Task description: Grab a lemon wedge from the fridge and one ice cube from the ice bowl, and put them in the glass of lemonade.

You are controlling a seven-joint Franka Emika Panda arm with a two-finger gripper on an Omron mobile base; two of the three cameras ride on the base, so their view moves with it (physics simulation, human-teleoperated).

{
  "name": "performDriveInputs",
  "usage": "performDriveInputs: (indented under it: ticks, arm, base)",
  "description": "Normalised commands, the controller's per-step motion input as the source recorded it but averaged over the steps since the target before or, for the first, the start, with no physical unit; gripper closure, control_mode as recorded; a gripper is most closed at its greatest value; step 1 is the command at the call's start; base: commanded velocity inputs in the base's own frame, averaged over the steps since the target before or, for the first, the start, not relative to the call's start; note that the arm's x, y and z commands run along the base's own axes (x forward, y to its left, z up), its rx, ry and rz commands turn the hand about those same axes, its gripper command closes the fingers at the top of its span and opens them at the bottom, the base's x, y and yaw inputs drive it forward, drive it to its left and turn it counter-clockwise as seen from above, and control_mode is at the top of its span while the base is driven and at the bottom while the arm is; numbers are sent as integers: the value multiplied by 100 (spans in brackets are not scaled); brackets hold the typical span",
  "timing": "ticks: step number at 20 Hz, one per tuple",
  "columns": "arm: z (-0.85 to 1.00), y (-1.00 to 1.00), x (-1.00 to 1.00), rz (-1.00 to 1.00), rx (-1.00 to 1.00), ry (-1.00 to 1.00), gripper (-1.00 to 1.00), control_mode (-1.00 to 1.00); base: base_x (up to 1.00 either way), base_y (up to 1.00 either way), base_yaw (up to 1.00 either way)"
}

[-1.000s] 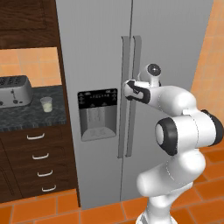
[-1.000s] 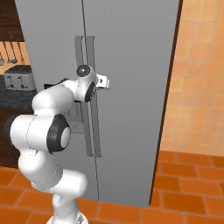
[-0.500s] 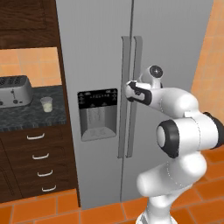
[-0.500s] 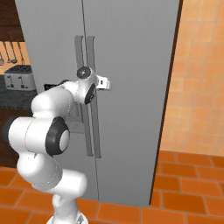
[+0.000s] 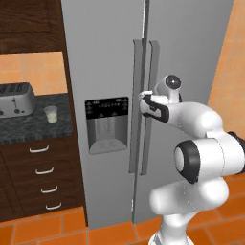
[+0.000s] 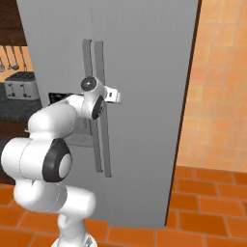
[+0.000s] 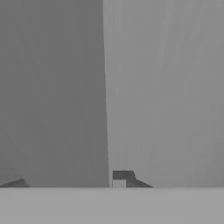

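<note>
The tall grey fridge [image 5: 105, 57] stands with the right door only slightly ajar, so the lemon wedge is hidden inside. My gripper [image 5: 145, 97] is at mid-height on the right door's long vertical handle [image 5: 154, 62], its fingers closed around it. From the right the hand [image 6: 116, 95] sticks out past that handle [image 6: 100, 62]. In the hand view the grey door [image 7: 166, 87] is very close, with a fingertip [image 7: 122, 177] at the bottom. The glass of lemonade [image 5: 50, 114] stands on the dark counter to the left. The ice bowl and ice cube are out of view.
A silver toaster [image 5: 14, 99] sits on the dark counter [image 5: 28, 127] left of the fridge, above wooden drawers [image 5: 43, 177]. A black dispenser panel [image 5: 106, 124] is set in the left door. Orange tiled wall [image 6: 217, 96] and floor lie to the right.
</note>
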Motion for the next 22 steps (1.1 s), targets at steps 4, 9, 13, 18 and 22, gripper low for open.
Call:
performDriveInputs:
  ticks: [4, 9, 13, 18, 22]
  arm:
    - [0, -100, -66, -16, 7, 0, 100, -100]
    - [0, -100, -69, -13, 11, 0, 100, -100]
    - [0, -100, -32, -16, 8, 6, 100, -100]
    - [0, -100, -49, -24, 9, 5, 100, -100]
    - [0, -100, -76, -23, 14, 4, 100, -100]
  base:
    - [0, 0, 0]
    - [0, 0, 0]
    - [0, 0, 0]
    - [0, 0, 0]
    - [0, 0, 0]
